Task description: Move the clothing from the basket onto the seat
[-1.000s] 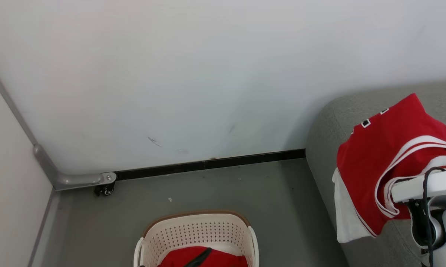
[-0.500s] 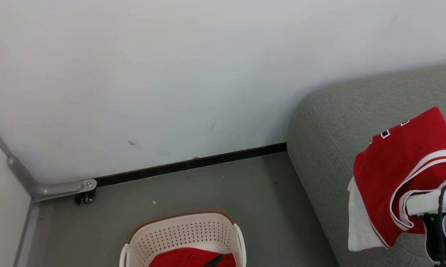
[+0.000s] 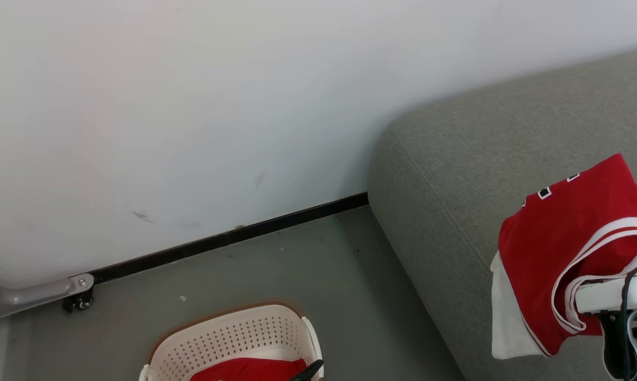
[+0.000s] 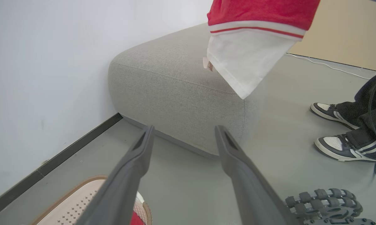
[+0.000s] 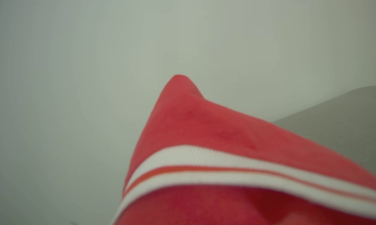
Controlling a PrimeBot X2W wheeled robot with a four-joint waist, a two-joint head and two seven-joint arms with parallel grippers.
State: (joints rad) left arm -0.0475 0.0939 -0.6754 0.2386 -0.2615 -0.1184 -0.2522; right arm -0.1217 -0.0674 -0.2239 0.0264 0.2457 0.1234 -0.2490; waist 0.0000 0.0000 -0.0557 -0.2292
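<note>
Above grey woven-fabric seat (image 3: 482, 159): bright red white-trimmed top (image 3: 562, 238), hanging from right gripper, jaws buried in cloth and closed on it, likely held high for laying down. Second red garment (image 3: 244, 368) lies in cream perforated basket (image 3: 228, 333); left gripper (image 4: 184, 129) has jaws wide, empty.

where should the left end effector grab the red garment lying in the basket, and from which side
Probably pinch a fold near the middle of the red garment, coming straight down through the open top of the basket. The cloth lies low inside tall perforated walls, so a side approach looks blocked. The left end effector is open near the rim. Much of the cloth is cut off in the head view.
</note>
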